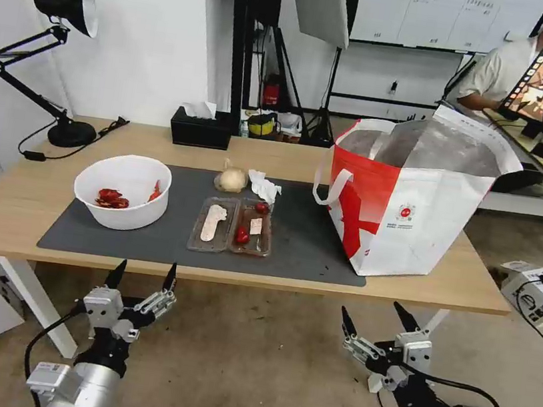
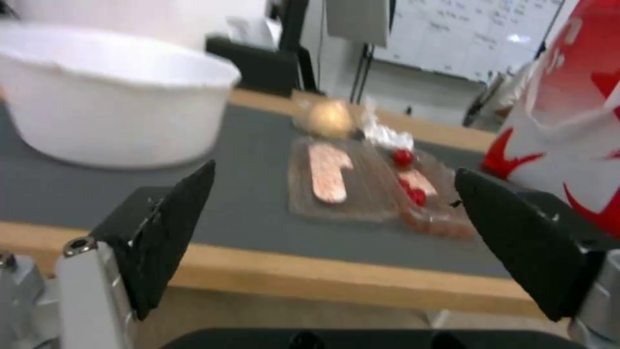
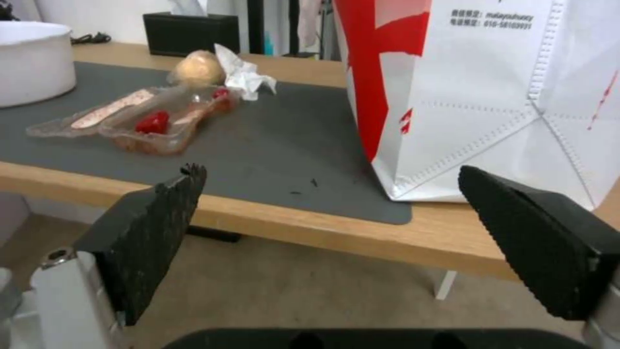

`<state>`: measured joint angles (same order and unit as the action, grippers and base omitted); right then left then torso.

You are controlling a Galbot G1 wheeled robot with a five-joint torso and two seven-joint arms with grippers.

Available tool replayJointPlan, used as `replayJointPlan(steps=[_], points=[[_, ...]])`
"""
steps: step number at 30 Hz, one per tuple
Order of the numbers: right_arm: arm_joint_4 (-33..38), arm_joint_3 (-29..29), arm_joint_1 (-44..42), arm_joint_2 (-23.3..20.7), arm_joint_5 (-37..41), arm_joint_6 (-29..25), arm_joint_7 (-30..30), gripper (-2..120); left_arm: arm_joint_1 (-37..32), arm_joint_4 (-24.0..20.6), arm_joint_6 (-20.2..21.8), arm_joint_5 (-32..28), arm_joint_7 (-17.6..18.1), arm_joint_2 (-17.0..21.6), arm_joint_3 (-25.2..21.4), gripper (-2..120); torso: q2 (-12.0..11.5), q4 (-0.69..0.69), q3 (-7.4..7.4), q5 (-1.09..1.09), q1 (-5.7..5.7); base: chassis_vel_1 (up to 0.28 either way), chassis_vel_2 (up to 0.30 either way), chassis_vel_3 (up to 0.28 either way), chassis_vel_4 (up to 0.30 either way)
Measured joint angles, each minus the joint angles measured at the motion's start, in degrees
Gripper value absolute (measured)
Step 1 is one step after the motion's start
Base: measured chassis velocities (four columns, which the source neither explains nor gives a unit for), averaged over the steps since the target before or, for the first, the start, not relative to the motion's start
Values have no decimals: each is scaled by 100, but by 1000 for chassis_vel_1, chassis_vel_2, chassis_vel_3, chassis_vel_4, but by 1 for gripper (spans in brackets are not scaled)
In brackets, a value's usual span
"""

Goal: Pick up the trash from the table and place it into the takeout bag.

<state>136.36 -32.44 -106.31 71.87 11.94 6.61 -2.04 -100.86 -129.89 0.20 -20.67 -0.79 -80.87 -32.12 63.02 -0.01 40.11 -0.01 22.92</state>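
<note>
Clear 2-part tray (image 1: 232, 226) w/ red/white scraps on mat (image 1: 307, 235)

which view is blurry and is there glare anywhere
Left wrist view: soft all over, the bowl and tray smeared. Right wrist view: sharper, print on the bag readable, tissue crisp. Head view: sharp, with straight lines bowed near the edges and bright sheen on the bag's foil lining.
</note>
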Motion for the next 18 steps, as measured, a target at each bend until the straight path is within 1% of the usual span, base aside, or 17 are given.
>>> replayJointPlan(steps=[2, 3, 5, 6, 7, 8, 9, 10, 11, 14, 15, 17, 18], points=[[-100, 47, 123, -118, 60, 7, 0, 100, 196, 111, 264, -493, 174, 311, 62, 100, 0, 1, 1, 0, 0, 0, 0, 0, 0], [-100, 47, 123, -118, 60, 7, 0, 100, 196, 111, 264, -493, 174, 311, 62, 100, 0, 1, 1, 0, 0, 0, 0, 0, 0], [-204, 136, 221, -266, 97, 18, 0, 100, 466, 135, 711, -1581, 525, 664, 148, 100, 0, 0, 1, 1, 0, 0, 0, 0, 0], [-224, 158, 241, -302, 101, 19, 0, 100, 565, 138, 842, -1889, 632, 749, 165, 100, 0, 2, 1, 1, 0, 0, 0, 0, 0], [-224, 158, 241, -302, 101, 19, 0, 100, 565, 138, 842, -1889, 632, 749, 165, 100, 0, 2, 1, 1, 0, 0, 0, 0, 0], [-234, 171, 244, -327, 103, 19, 0, 100, 763, 166, 1008, -2357, 797, 881, 209, 100, 0, 2, 1, 1, 0, 0, 0, 0, 0], [-234, 171, 243, -330, 102, 19, 1, 100, 885, 187, 1096, -2617, 899, 949, 237, 100, 0, 1, 1, 1, 0, 0, 0, 0, 0], [-232, 170, 237, -331, 103, 19, 2, 100, 1092, 233, 1247, -3090, 1097, 1053, 294, 100, 0, 0, 1, 0, 0, 0, 0, 0, 0], [-232, 170, 237, -331, 103, 19, 2, 100, 1092, 233, 1247, -3090, 1097, 1053, 294, 100, 0, 0, 1, 0, 0, 0, 0, 0, 0], [-221, 157, 225, -320, 101, 19, 6, 100, 1498, 327, 1551, -4228, 1538, 1199, 402, 100, 0, 1, 1, 0, 0, 0, 0, 0, 0], [-221, 157, 225, -320, 101, 19, 6, 100, 1498, 327, 1551, -4228, 1538, 1199, 402, 100, 0, 1, 1, 0, 0, 0, 0, 0, 0], [-221, 154, 219, -310, 94, 19, 9, 100, 1668, 360, 1653, -4730, 1754, 1230, 470, 100, 0, 0, 1, 1, 0, 0, 0, 0, 0], [-221, 154, 219, -310, 94, 19, 9, 100, 1668, 360, 1653, -4730, 1754, 1230, 470, 100, 0, 0, 1, 1, 0, 0, 0, 0, 0]])
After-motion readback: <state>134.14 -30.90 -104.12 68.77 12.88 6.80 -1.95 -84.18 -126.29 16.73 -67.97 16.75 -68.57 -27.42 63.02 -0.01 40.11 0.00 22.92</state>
